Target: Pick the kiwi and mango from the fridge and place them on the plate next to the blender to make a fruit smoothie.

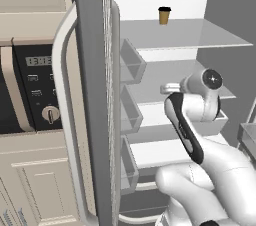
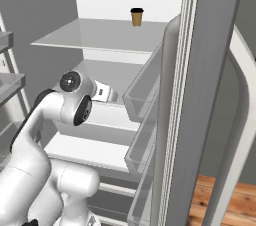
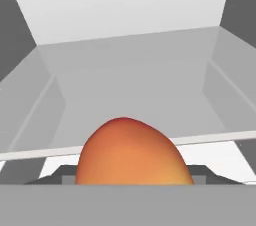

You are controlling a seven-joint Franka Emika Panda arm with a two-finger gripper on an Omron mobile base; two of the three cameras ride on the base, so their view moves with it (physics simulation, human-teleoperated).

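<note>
Mango (image 3: 132, 152) narrow end up in hand view, long axis vertical.

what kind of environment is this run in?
A rendered kitchen, most likely. The arm reaches into an open fridge with glass shelves and door bins, a paper cup on the top shelf, a built-in oven in cream cabinets beside it. A mango sits at the gripper.

A built-in oven (image 1: 35, 87) with a dial sits in cream cabinets (image 1: 37, 180) at the left. Wood floor (image 2: 222, 202) shows at the near right. A grey wall (image 2: 247, 10) stands behind.
</note>
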